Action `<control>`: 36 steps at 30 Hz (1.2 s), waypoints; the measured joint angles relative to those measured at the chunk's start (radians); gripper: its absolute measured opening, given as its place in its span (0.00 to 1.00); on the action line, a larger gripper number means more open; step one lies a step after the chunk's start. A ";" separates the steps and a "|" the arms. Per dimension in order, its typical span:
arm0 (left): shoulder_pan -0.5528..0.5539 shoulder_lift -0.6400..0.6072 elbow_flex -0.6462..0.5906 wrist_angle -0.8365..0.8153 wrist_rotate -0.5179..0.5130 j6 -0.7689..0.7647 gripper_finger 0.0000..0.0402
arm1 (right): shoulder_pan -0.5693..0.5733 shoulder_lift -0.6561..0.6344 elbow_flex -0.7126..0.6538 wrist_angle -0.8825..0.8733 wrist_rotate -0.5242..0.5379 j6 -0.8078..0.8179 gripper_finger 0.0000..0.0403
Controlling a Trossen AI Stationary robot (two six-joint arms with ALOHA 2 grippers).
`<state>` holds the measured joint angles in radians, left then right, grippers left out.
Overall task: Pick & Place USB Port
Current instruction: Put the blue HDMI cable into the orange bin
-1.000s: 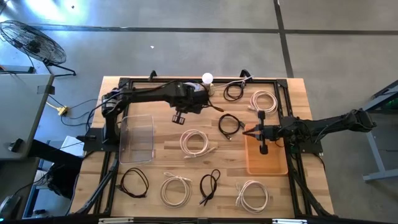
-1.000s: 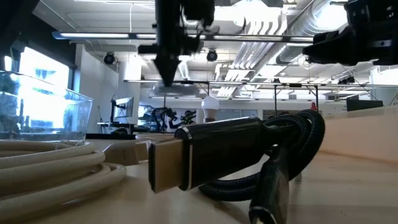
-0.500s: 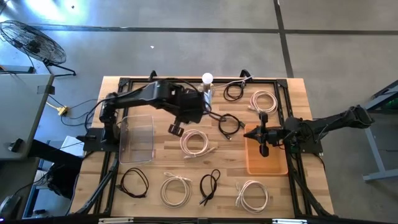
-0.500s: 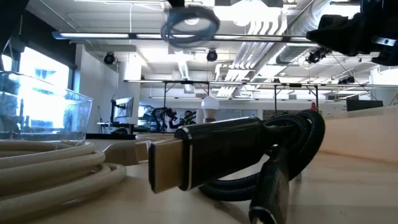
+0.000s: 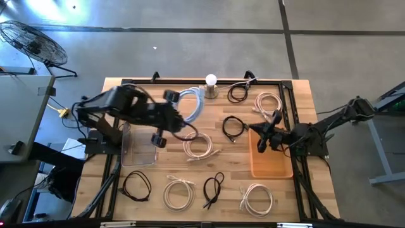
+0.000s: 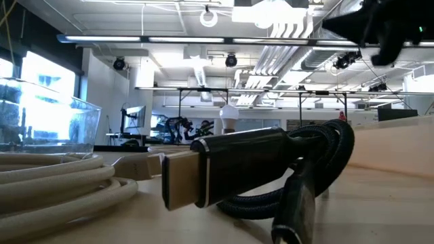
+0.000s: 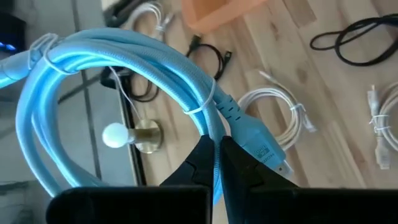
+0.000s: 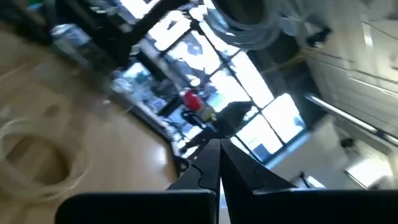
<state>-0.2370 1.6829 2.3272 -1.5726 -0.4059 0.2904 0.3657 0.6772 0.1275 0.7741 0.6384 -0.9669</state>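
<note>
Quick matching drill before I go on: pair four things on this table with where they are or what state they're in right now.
Things:
1. blue cable
2. clear bin
3. orange tray
4. right gripper

Places or states:
A. lying flat at the table's right side
B. held up off the table by the left gripper
C. standing at the table's left side
D. fingers shut, holding nothing, over the tray's near-left corner

Pairs: 1-B, 2-C, 3-A, 4-D

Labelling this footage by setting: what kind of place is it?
Probably an open-plan robotics lab or workshop: a wooden slatted table on bare concrete floor, exposed ceiling ducts and strip lights above, a standing fan beside the table.
</note>
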 joint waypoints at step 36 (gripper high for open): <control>0.126 -0.018 -0.511 0.587 0.557 0.309 0.01 | 0.136 0.504 0.482 -0.119 0.142 -0.379 0.45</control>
<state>-0.1112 1.6646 1.8164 -0.9858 0.1507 0.5990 0.5021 1.1810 0.6091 0.6554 0.7806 -1.3457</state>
